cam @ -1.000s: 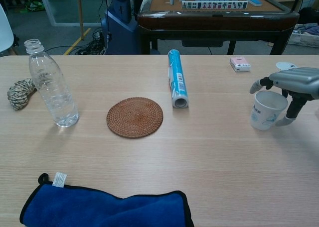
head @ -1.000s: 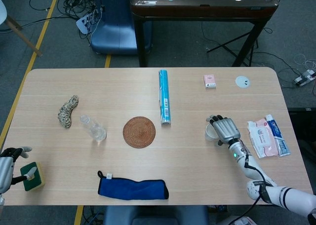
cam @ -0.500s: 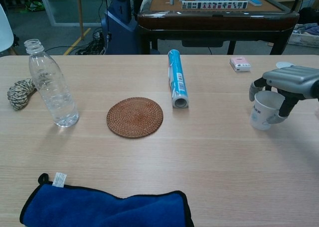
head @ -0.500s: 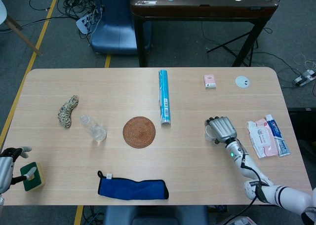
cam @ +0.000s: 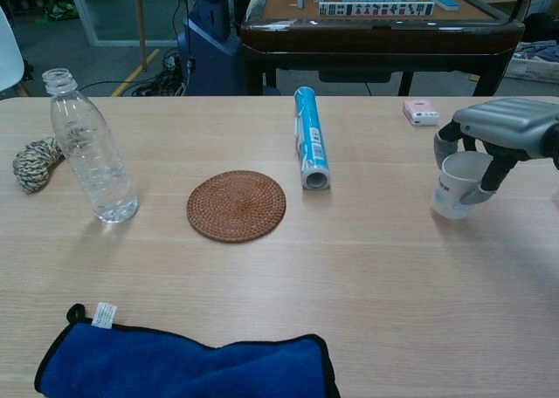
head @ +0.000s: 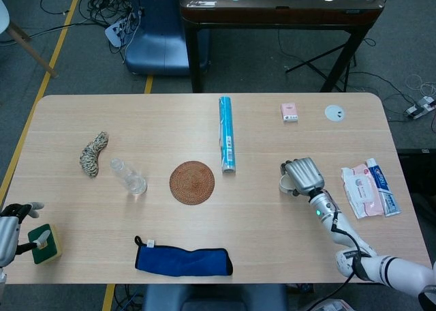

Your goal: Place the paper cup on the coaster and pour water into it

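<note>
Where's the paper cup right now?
The paper cup is at the table's right side in the chest view, gripped by the right hand, well right of the coaster.

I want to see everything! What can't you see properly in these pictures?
- Paper cup, head view: mostly hidden under the right hand.
- Left hand, head view: cut off by the edge.
- Pink box, chest view: writing too small to read.
</note>
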### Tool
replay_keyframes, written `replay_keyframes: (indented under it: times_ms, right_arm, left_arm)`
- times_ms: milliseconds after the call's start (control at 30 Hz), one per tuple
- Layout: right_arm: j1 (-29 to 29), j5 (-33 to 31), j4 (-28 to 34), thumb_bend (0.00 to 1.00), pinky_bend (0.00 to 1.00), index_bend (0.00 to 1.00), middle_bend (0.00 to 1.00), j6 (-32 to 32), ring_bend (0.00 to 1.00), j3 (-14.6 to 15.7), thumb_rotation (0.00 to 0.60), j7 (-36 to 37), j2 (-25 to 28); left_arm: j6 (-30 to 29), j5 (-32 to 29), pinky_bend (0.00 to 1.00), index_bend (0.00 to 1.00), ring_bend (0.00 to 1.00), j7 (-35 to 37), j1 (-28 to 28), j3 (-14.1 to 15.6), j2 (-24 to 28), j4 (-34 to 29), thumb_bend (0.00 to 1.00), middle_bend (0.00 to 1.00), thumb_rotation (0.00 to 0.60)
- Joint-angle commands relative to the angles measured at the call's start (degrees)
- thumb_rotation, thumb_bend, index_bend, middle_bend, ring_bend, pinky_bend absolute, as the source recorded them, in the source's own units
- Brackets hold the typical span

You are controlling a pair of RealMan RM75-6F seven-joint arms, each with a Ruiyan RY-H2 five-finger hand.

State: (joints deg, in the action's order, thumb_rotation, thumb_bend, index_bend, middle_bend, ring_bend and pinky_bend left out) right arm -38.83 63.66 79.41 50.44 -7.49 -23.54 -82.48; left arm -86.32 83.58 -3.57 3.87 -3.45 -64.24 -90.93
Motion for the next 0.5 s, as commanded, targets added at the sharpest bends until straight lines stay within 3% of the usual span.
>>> replay_keyframes:
  times_ms: [33,500]
  right_arm:
    - [-1.30,-0.65,1.59,0.12,0.58,0.49,0.47,-0.51,0.49,-1.03,0.600,-0.84,0.51]
    - [-10.85,-7.81,2.98,0.12,0.58,0.50,0.48,-4.10,0.49,-4.80,0.600,-10.54,-2.98]
  left_arm:
    - [-0.02,-0.08,0.56,0.35,0.31,-0.35,-0.01,-0.01,-0.07,-0.03,0.16,0.47,0.600]
    - [0.53,-0.41,0.56,0.35,0.31,0.10,0.24,-0.15,0.04,0.27,0.16,0.47,0.600]
